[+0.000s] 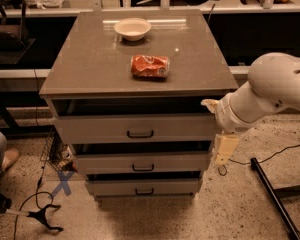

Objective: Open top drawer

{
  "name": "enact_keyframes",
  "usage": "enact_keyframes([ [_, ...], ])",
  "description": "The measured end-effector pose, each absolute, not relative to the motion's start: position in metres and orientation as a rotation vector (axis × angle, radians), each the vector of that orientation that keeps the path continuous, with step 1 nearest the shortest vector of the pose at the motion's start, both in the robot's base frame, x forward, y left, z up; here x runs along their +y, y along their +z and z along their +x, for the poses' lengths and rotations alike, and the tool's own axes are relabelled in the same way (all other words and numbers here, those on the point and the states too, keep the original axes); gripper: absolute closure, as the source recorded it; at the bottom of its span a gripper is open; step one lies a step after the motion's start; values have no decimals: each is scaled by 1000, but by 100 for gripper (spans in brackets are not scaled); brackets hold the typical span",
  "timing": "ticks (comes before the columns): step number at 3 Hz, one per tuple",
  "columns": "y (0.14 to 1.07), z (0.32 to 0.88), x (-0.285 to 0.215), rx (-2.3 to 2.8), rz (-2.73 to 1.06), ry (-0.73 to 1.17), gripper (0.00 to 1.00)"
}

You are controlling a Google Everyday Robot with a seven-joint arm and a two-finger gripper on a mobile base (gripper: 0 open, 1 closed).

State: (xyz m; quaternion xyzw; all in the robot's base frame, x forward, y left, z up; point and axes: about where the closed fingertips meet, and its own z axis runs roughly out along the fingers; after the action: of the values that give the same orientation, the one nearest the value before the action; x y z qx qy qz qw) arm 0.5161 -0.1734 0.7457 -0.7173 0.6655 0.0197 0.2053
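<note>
In the camera view we see the top drawer point(95, 129) standing slightly out under the grey tabletop point(90, 69), above two narrower drawers point(105, 163). Our gripper point(211, 105) sits just beside the top drawer's upper right corner; it is fully open. A white bowl point(133, 29) and a crumpled red container point(150, 66) rest on the tabletop.
</note>
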Motion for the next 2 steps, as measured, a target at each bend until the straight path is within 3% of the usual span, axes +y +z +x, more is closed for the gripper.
enact_keyframes([
  [2, 713, 549, -134, 1870, -2012, 26, 0],
])
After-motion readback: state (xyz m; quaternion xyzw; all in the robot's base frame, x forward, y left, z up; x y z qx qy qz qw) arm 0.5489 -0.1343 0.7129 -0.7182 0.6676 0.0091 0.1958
